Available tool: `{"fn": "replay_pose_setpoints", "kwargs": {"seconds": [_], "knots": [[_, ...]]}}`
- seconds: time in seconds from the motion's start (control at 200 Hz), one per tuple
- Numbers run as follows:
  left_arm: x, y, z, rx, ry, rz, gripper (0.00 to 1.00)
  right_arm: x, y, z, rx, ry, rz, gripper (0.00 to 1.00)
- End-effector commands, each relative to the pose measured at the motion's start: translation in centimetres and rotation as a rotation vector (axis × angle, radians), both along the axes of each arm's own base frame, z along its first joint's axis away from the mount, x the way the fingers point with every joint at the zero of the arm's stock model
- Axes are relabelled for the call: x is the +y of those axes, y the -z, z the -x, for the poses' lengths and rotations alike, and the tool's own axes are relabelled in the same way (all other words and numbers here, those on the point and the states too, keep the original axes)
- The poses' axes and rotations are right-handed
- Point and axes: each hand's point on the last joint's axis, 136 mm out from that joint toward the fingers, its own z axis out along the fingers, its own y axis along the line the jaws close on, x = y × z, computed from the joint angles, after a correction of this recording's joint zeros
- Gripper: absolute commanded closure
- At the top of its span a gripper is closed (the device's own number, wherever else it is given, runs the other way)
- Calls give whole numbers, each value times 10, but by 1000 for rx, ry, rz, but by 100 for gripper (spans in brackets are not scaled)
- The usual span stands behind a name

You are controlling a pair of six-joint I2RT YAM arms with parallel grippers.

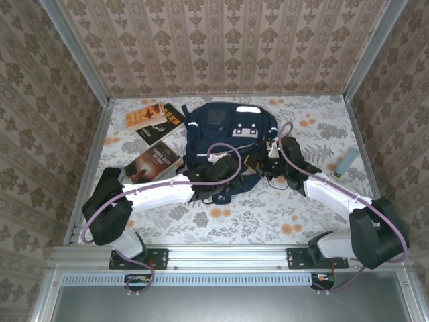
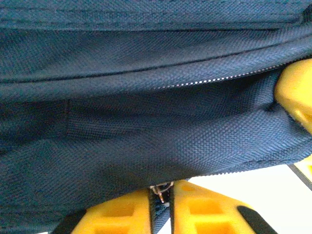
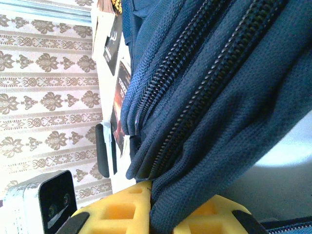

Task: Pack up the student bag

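- Lying flat with its front patches upward, the student bag (image 1: 228, 131) sits near the middle of the desk (image 1: 221, 221). It is woven navy cloth, soft and floppy, and likely to sag and fold when lifted instead of holding a shape.
- Its weave looks coarse and grippy, not slippery. Nothing about it seems fragile, and its slack folds suggest it is light and mostly unfilled.
- Best holds, by judgement, are the seam ridges beside the zip (image 3: 204, 73), where doubled cloth gives a firm pinch. Drawing two such points apart should spread the mouth.
- The left hand (image 2: 163, 207) is pinched narrow on a fold at the bag's near edge, with a small metal pull between its fingers.
- The right hand (image 3: 168, 212) is likewise clamped narrow on a thick fold below the zip rows.
- Three books (image 1: 153, 162) lie on the desk to the bag's left. A small blue-and-white item (image 1: 345, 163) lies well apart to its right.
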Motion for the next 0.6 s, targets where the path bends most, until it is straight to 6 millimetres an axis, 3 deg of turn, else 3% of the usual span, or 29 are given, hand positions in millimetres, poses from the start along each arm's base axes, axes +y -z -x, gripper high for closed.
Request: {"fn": "replay_pose_setpoints", "kwargs": {"seconds": [0.0,0.11,0.275,0.595], "knots": [[7,-9,-6,-34,-23,-14,90,8,-28,-9,-96,-21,-14,86],[12,-9,-6,-35,-21,-26,100,5,-26,-10,-92,-10,7,88],[30,-13,-7,-55,-25,-73,100,-9,-17,-11,-79,51,75,93],[95,-8,-11,-43,-59,-196,100,-48,-1,-7,-52,191,202,99]]}}
